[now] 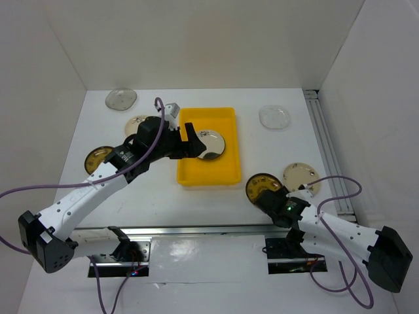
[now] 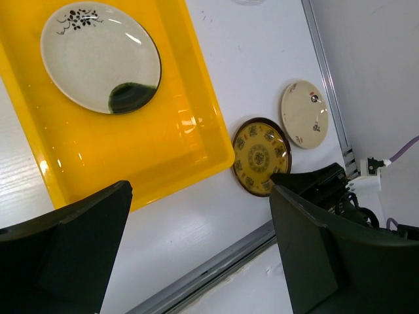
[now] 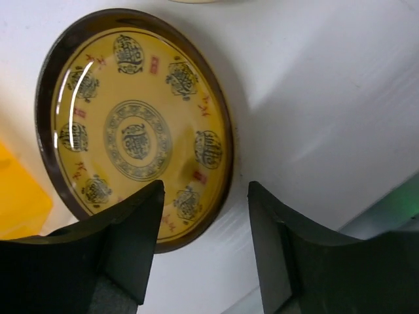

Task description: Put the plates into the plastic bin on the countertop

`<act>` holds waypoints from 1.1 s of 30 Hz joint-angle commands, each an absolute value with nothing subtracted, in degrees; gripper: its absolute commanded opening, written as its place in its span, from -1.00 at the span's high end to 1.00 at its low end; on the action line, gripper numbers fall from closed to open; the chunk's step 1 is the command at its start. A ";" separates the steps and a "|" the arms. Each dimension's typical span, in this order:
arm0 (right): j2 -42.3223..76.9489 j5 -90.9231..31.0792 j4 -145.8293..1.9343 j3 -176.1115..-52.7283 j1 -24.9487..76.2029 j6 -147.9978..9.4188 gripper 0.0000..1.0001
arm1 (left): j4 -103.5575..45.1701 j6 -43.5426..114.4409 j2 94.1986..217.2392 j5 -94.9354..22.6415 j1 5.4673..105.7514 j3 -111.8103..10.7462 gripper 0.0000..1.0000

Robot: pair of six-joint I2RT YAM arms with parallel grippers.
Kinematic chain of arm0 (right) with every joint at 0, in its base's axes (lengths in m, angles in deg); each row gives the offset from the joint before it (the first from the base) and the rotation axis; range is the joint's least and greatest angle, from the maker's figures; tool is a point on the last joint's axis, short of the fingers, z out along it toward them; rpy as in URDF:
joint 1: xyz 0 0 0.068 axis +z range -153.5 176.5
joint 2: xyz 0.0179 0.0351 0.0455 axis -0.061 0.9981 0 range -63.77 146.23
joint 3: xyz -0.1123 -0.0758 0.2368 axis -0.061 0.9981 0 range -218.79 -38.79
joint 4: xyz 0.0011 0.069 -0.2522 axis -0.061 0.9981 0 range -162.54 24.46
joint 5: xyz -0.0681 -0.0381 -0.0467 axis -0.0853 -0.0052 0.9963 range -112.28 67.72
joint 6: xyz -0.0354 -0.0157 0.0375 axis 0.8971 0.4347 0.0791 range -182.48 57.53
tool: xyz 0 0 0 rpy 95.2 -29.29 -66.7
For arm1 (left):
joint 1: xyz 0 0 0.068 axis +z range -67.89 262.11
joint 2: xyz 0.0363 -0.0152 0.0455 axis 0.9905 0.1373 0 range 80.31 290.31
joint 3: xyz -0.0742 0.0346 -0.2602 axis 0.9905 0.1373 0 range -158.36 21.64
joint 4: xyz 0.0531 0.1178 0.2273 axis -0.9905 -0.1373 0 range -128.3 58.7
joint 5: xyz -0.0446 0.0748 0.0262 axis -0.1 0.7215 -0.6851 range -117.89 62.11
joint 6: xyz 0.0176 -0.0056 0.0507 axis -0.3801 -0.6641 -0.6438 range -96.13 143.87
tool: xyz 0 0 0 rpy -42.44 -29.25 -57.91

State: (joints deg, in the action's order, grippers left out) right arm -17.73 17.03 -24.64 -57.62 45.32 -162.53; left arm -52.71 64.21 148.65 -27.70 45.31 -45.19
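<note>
Right pincer (image 3: 204, 190) half-spread astride the near rim of the yellow-patterned plate (image 3: 137, 140), right of the plastic bin (image 1: 196, 175).
One cream plate (image 1: 211, 144) binned; left pincer (image 2: 200, 191) spread empty above it (six plates remain on the counter (image 1: 157, 196)).

- The left arm (image 1: 91, 186) hides part of a cream plate (image 1: 134, 121) and a patterned plate (image 1: 96, 157) near the surface's (image 1: 196, 203) left edge.
- The right wrist view's top edge cuts off a second cream plate (image 3: 196, 1).
- The yellow bin (image 2: 163, 131) runs past the left wrist view's top edge.
</note>
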 commanded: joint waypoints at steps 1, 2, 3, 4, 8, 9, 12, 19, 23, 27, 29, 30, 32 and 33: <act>-16.22 19.90 -30.44 -56.45 45.10 -164.96 -0.21 | -52.92 62.37 146.67 -27.01 45.11 -44.90 -1.00; -16.22 19.91 -31.23 -55.15 45.10 -165.65 0.04 | -52.92 62.37 146.67 -27.01 45.11 -44.90 -1.00; -16.22 19.91 -32.10 -54.61 45.10 -165.66 0.16 | -53.53 62.37 146.67 -26.40 45.11 -44.90 -1.00; -16.74 19.91 -32.98 -54.08 45.10 -165.66 0.25 | -53.53 62.37 146.67 -26.39 45.11 -44.90 -1.00; -16.75 18.76 -35.45 -51.36 45.10 -166.19 0.35 | -53.53 62.37 146.67 -26.39 45.11 -44.37 -1.00; -16.75 18.76 -35.45 -51.35 45.10 -166.19 0.37 | -53.53 62.37 146.67 -26.39 45.11 -44.37 -1.00; -16.22 18.76 -35.45 -51.35 44.58 -166.19 0.53 | -53.53 62.37 146.67 -25.70 45.11 -43.85 -1.00; -16.74 18.93 -33.70 -53.10 42.91 -166.79 1.00 | -55.11 64.91 146.15 -25.07 46.95 -43.31 -1.00; -16.75 23.59 -26.42 -59.42 42.91 -168.99 1.00 | -55.64 66.05 144.91 -24.55 47.66 -41.48 -1.00; -14.04 29.83 -13.96 -70.83 42.91 -172.07 1.00 | -55.64 66.67 142.90 -24.02 48.18 -40.33 -1.00; -10.97 33.16 -10.68 -74.71 42.91 -173.56 1.00 | -56.25 66.67 142.37 -23.40 48.71 -40.33 -1.00; -9.73 34.13 -8.84 -76.56 42.91 -174.26 1.00 | -56.78 66.67 142.36 -23.40 48.71 -40.33 -1.00; -7.27 36.24 -4.79 -81.75 42.91 -174.97 1.00 | -57.57 67.19 141.84 -22.00 48.71 -39.80 -1.00; -4.90 37.82 -3.21 -83.50 42.91 -175.67 1.00 | -57.58 67.20 141.84 -22.00 48.71 -39.80 -1.00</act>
State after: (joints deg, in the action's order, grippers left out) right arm -8.09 28.35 -13.61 -78.12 43.15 -171.57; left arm -57.25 66.24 143.36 -23.63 48.33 -40.16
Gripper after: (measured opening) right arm 0.023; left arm 0.997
